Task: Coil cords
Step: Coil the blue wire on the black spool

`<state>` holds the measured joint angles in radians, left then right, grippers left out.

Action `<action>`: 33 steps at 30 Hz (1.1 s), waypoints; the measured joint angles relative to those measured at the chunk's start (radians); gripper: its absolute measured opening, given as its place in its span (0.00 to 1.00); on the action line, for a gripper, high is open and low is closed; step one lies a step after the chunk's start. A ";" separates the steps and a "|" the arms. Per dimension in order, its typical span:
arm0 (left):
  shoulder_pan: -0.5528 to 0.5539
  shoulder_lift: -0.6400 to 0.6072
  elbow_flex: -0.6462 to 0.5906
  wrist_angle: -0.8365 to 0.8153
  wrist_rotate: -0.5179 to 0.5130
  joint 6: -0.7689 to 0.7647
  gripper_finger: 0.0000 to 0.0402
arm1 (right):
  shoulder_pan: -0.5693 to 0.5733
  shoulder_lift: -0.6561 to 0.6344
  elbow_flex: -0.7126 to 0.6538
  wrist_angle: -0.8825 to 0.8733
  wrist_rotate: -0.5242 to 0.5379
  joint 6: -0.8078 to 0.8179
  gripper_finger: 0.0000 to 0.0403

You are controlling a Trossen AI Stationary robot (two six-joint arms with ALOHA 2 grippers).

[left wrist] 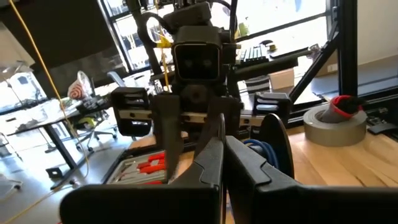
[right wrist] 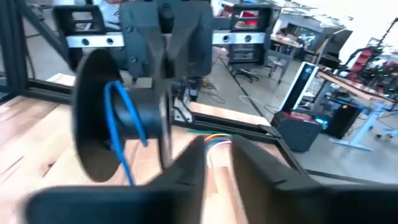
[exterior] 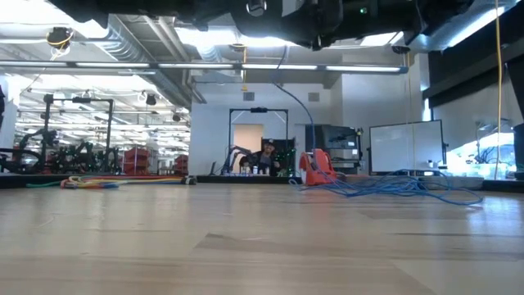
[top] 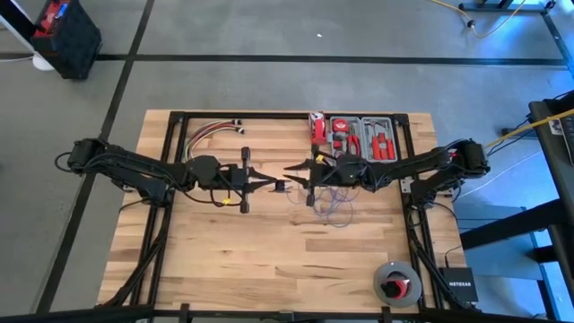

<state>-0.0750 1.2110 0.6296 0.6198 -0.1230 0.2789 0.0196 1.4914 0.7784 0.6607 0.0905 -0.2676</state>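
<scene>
Currently the left gripper point(top: 276, 185) sits at table centre, jaws clamped on a small black spool point(right wrist: 121, 121) that carries a few turns of blue wire. The right gripper point(top: 294, 170) faces it just beside the spool; its fingers stand narrow, and whether they pinch the strand cannot be told. The cords point(top: 334, 205) lie as a loose blue-violet tangle on the wood beneath the right arm.

Judgement: winding goes well if the spool is held steady and the strand is fed taut, without snagging the tangle.

Count: one spool, one cord tangle, one multicoloured wire bundle point(top: 211, 132), one tool tray point(top: 363, 139), one tape roll point(top: 396, 283).
</scene>
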 joint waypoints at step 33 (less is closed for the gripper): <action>0.039 0.026 0.000 -0.015 0.100 0.024 0.00 | 0.039 -0.092 0.000 -0.184 -0.013 0.177 0.31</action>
<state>-0.0364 1.2373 0.6296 0.6046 -0.0228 0.3028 0.0588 1.3992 0.7788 0.4772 0.0775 -0.0906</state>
